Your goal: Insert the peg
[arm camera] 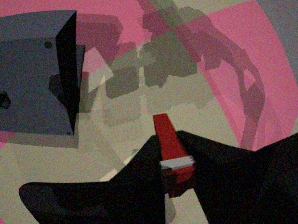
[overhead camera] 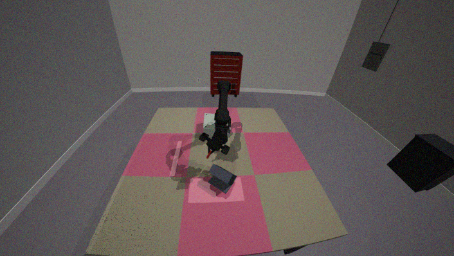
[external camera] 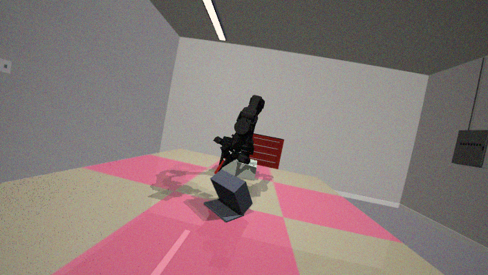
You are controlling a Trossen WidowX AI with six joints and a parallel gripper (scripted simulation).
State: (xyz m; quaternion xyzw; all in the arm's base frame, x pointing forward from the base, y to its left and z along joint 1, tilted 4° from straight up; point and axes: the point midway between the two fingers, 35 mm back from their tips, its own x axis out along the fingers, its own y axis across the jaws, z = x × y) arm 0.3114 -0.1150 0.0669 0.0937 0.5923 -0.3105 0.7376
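A red peg [overhead camera: 209,154] [external camera: 218,167] [arm camera: 165,132] with a silver band is held tilted, its lower end pointing out past the fingertips. My gripper [overhead camera: 210,150] [external camera: 224,160] [arm camera: 167,139] is shut on it, above the table and on the robot's side of the panel block. The dark blue-grey sloped panel [overhead camera: 222,174] [arm camera: 27,72] stands apart from the peg; its block [external camera: 231,195] shows from behind in the exterior view. In the wrist view a dark opening [arm camera: 4,100] shows at the frame's left edge, on the panel's face. Its shape cannot be told.
The table has a pink and tan checked top [overhead camera: 276,151] [external camera: 321,231]. A pale robot base plate [overhead camera: 209,119] lies under the arm. A red drawer cabinet [overhead camera: 226,72] [external camera: 267,150] stands behind. Shadows of the arm fall on the table beside the panel.
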